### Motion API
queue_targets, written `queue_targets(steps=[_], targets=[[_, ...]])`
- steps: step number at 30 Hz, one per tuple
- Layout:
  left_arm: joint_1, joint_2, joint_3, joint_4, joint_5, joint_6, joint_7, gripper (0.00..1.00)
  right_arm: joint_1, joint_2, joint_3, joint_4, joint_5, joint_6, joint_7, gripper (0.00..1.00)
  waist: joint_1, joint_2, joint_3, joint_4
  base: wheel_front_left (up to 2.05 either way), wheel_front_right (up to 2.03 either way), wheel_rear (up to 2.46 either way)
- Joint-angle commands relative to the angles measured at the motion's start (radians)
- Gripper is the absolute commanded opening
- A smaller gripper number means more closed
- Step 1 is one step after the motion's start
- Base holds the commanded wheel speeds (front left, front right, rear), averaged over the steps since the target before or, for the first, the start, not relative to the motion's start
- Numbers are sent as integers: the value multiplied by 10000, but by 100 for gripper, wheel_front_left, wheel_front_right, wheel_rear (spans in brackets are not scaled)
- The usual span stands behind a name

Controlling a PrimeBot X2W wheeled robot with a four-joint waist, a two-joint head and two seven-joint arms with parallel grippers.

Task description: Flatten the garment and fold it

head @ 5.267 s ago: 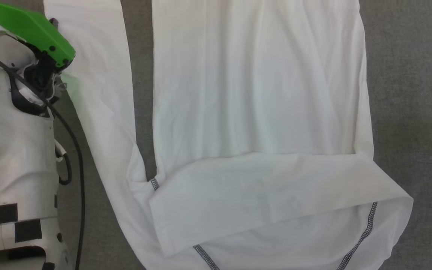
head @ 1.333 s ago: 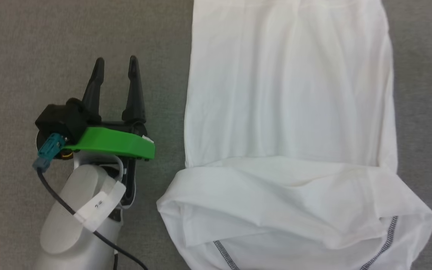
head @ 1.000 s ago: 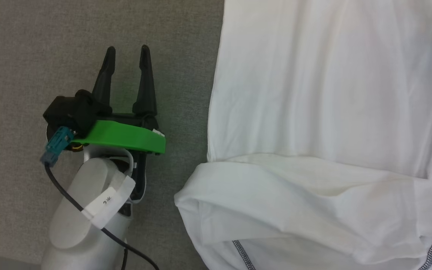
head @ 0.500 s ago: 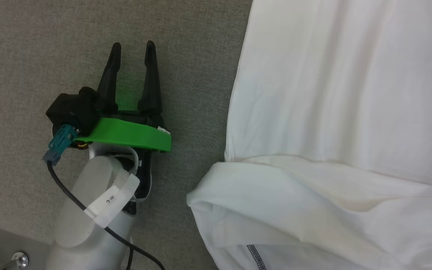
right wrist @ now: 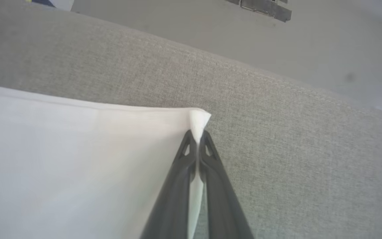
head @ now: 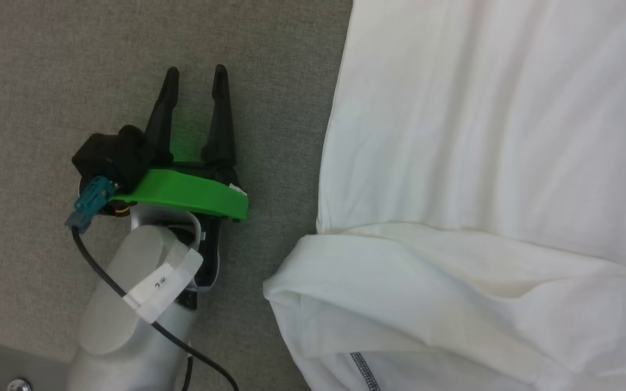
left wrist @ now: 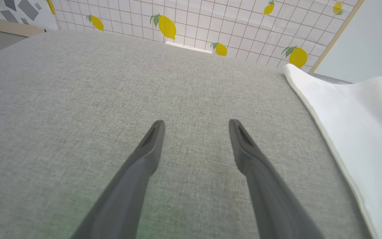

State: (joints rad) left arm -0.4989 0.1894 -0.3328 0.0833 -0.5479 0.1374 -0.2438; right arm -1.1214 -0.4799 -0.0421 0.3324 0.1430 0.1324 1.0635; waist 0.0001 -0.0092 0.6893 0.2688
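Lying lengthwise, the garment [head: 481,136] runs near to far.

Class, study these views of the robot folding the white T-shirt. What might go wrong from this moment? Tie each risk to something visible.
1. The right claw pinches just the tip of a garment corner; the fabric may slip out under a pull.
2. The left claw is open over the grey surface, beside the garment and holding nothing; a one-sided pull may skew it.
3. The near folded-over band lies bunched; it may crease into the fold.
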Motion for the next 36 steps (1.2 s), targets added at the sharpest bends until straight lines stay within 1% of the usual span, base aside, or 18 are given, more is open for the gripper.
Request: queue_targets(steps=[1, 4, 8, 12, 15, 17, 21, 23, 25, 27, 34, 36], targets=[[-199, 37, 3, 44, -136, -80, 40, 100, 127, 1, -7, -77, -9, -17, -274, 0, -1, 90, -235, -160, 0, 0, 0], [-320, 46, -8, 141, -260, -131, 240, 100, 243, 68, 73, -105, 183, -17, -701, 0, -1, 90, -518, -374, 0, 0, 0], [-861, 39, -69, 295, -518, -157, 1024, 100, 452, 129, 241, -97, 435, -17, -996, 0, -1, 90, -793, -680, 0, 0, 0], [-2152, -111, -140, 898, -949, 33, 2648, 100, 566, 368, 442, -166, 635, -17, -1248, 0, -1, 90, -855, -1039, 0, 0, 0], [-3450, -238, -348, 1705, -1108, 167, 3999, 100, 564, 552, 674, -231, 717, -17, -1349, 0, -1, 90, -752, -1312, 0, 0, 0], [-4324, -248, -537, 2340, -1039, 260, 4799, 100, 551, 648, 900, -281, 804, -17, -1398, 0, -1, 90, -657, -1504, 0, 0, 0], [-5891, -225, -819, 3655, -805, 508, 6077, 100, 470, 773, 1428, -394, 1053, -17, -1534, 0, -1, 90, -429, -1920, 0, 0, 0], [-6564, -118, -1101, 4412, -529, 588, 6716, 100, 446, 779, 1726, -437, 1183, -17, -1607, 0, -1, 90, -340, -2115, 0, 0, 0], [-7110, -104, -1267, 5062, -373, 663, 7163, 100, 399, 793, 1953, -467, 1319, -17, -1670, 0, -1, 90, -230, -2316, 0, 0, 0], [-7535, -123, -1422, 5592, -265, 645, 7486, 100, 339, 741, 2138, -495, 1450, -17, -1721, 0, -1, 90, -112, -2476, 0, 0, 0], [-8491, 0, -1852, 6853, 188, 607, 7875, 100, 176, 401, 2584, -544, 1743, -17, -1803, 0, -1, 90, 236, -2787, 0, 0, 0], [-8650, 71, -2076, 7206, 377, 624, 8175, 100, 129, 331, 2668, -564, 1813, -17, -1839, 0, -1, 90, 315, -2828, 0, 0, 0]])
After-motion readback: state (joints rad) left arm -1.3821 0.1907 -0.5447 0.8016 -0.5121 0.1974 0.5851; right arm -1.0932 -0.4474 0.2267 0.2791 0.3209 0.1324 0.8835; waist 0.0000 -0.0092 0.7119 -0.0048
